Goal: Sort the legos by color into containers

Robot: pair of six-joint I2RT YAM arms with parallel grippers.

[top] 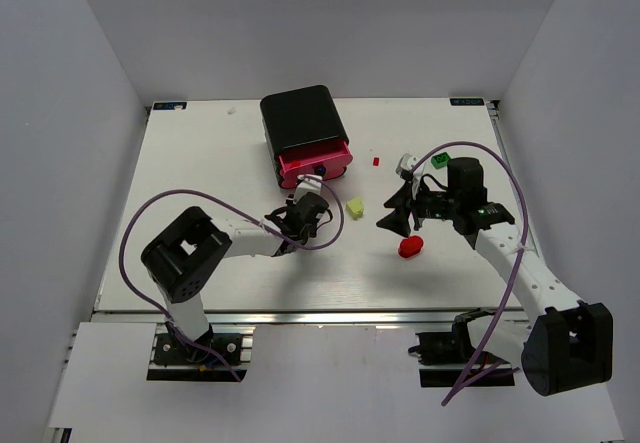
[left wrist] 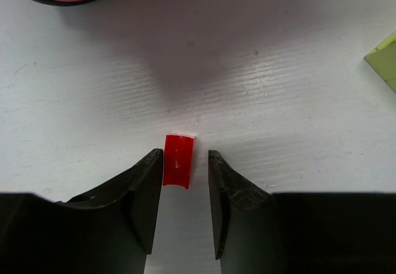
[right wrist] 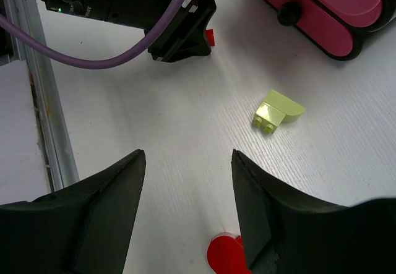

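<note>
A tiny red lego [left wrist: 178, 161] lies on the white table between the fingers of my left gripper [left wrist: 185, 153]. The left finger is against it and a narrow gap shows at the right finger, so the jaws stand open around it. My left gripper [top: 300, 218] is just in front of the containers, a black cabinet [top: 300, 118] with one pink drawer [top: 315, 163] pulled out. A pale yellow lego [top: 355, 205] [right wrist: 278, 111] lies between the arms. My right gripper [right wrist: 189, 156] hangs open and empty, with a larger red lego [right wrist: 224, 255] [top: 410, 247] by its right finger.
A small red lego [top: 376, 160] and a green lego [top: 440, 160] lie at the back right. A purple cable loops over each arm. The table's metal rail [right wrist: 43, 101] runs along the near edge.
</note>
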